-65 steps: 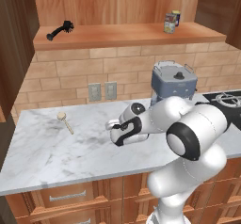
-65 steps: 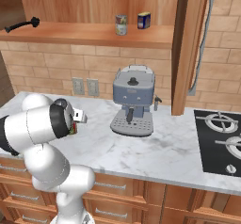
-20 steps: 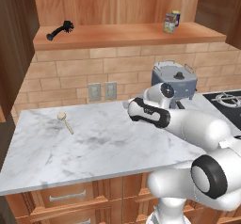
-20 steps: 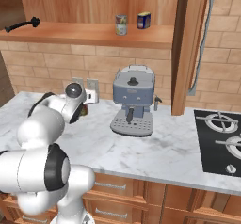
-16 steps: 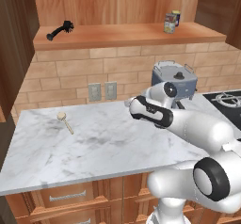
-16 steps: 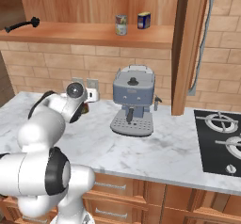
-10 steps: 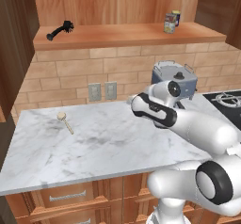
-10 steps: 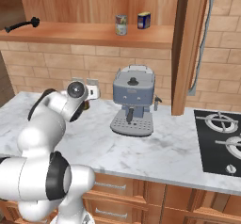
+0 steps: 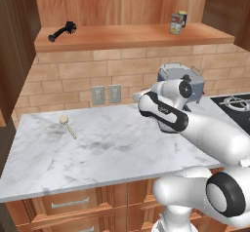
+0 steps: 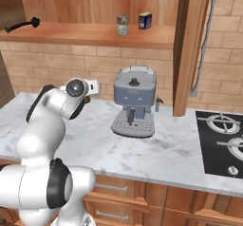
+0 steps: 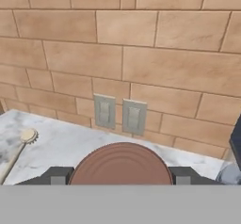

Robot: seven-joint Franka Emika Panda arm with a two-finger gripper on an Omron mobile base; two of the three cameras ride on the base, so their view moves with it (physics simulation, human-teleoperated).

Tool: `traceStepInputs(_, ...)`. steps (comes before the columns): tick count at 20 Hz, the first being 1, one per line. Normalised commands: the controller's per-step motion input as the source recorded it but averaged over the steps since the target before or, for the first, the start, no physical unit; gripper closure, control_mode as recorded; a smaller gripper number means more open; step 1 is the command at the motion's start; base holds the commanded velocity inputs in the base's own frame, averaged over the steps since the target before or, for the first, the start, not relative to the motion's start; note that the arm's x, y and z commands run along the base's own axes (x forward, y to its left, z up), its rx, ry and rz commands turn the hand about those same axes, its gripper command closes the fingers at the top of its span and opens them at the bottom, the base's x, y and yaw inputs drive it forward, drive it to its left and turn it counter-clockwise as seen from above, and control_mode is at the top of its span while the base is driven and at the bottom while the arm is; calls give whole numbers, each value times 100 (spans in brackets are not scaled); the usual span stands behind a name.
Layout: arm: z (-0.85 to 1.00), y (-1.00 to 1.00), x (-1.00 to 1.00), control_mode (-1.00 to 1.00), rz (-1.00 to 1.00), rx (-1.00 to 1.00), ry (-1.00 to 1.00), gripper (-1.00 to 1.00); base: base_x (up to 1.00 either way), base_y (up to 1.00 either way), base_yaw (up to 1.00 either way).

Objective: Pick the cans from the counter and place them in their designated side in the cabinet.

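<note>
A dark red can (image 11: 121, 165) shows its round top in the hand view, held between my two fingers (image 11: 56, 175). My gripper (image 11: 120, 176) is shut on it and faces the brick wall. Above the counter (image 9: 97, 148), the gripper (image 9: 138, 98) hovers near the wall, left of the coffee machine. From the other side the gripper (image 10: 94, 88) is level with the machine's top. The silver can (image 9: 176, 24) with the yellow-and-red label stands on the cabinet shelf (image 9: 122, 33), towards its right end. The same silver can (image 10: 122, 25) stands beside a blue can.
A blue can (image 10: 145, 20) stands just right of the silver one. A grey coffee machine (image 10: 134, 101) stands on the counter, and a stove (image 10: 223, 139) lies at the right. A black brush (image 9: 63, 31) lies at the shelf's left end. A wooden brush (image 9: 67, 126) lies on the counter. Two outlets (image 11: 120, 114) sit on the wall.
The arm has lifted from low over the counter and swung back towards the wall, carrying the dark red can. Over the last second it crept slightly right and up.
</note>
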Motion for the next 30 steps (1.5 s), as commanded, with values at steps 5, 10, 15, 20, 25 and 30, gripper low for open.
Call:
traceStepInputs(5, 36, 0, -10, -100, 1, 0, -9, 100, 0, 0, 0)
traceStepInputs(10, 27, -1, -23, -100, 0, 0, 1, 100, 0, 0, 0)
traceStepInputs(15, 20, -2, -36, -100, 0, 0, 7, 100, 0, 0, 0)
traceStepInputs(20, 20, -1, -37, -100, 0, 0, 10, 100, 0, 0, 0)
traceStepInputs(25, 22, -3, -32, -100, 0, 0, 5, 100, 0, 0, 0)
traceStepInputs(30, 22, -7, -36, -100, 0, 0, 0, 100, 0, 0, 0)
